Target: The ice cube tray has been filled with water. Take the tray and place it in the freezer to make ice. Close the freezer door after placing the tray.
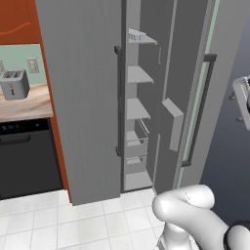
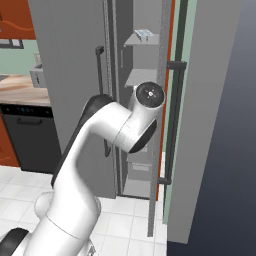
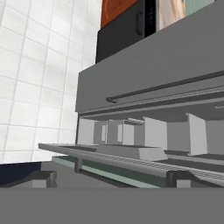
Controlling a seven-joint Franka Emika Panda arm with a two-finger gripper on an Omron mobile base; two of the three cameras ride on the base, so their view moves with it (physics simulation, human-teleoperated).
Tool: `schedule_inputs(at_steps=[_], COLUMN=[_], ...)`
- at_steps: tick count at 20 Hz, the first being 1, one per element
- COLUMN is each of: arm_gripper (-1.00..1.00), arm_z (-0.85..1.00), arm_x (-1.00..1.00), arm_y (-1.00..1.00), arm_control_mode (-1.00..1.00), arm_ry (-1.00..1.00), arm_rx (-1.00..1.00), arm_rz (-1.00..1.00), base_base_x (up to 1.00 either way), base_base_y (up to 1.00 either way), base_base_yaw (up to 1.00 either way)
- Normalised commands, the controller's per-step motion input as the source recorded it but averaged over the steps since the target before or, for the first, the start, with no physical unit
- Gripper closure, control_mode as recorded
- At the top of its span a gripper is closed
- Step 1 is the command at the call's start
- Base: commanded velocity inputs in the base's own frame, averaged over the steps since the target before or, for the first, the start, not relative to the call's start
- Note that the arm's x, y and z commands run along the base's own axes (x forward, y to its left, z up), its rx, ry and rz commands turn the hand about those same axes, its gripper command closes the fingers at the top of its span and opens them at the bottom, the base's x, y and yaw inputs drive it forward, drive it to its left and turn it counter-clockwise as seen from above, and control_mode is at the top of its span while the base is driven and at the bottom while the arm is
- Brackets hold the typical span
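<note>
The ice cube tray (image 1: 137,35) (image 2: 144,33) lies on the top shelf of the freezer (image 1: 139,107) (image 2: 136,77), small and white with pale-blue cells. The freezer door (image 1: 217,73) (image 2: 212,125) stands open to the right, its bar handle (image 1: 200,107) (image 2: 172,125) facing me. The hand view is rolled sideways and looks across the door's edge (image 3: 131,164) into the freezer's shelves (image 3: 144,131). My gripper (image 3: 111,179) is open, fingertips wide apart, close by the door's handle side and holding nothing. In the right base view my wrist (image 2: 150,95) hides the hand.
The plain grey fridge door (image 1: 83,97) (image 2: 70,75) is shut, left of the freezer. Further left are a black dishwasher (image 1: 29,156) (image 2: 27,140) and a wooden counter with a toaster (image 1: 14,84). White floor tiles (image 1: 44,219) lie in front.
</note>
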Motion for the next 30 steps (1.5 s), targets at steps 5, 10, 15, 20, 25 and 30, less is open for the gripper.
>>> schedule_inputs(at_steps=[5, 10, 15, 20, 25, 30], arm_gripper=[-1.0, -1.0, -1.0, -1.0, -1.0, -1.0], arm_z=[-0.01, -0.02, -0.19, -0.1, 0.0, 0.14], arm_x=[0.03, 0.01, 0.29, 0.36, 0.18, 0.0], arm_y=[-0.13, -0.13, -0.01, 0.0, -0.12, -0.28], arm_control_mode=[-1.0, -1.0, -1.0, -1.0, -1.0, -1.0], arm_ry=[-0.05, -0.08, -0.14, -0.17, -0.09, 0.0], arm_rx=[0.0, 0.0, 0.0, 0.0, 0.0, 0.01], arm_rz=[0.13, 0.01, 0.0, 0.0, 0.0, 0.0], base_base_x=[0.0, 0.0, 0.0, 0.0, 0.0, 0.0], base_base_y=[0.0, 0.0, 0.0, 0.0, 0.0, 0.0], base_base_yaw=[0.0, 0.0, 0.0, 0.0, 0.0, 0.0])
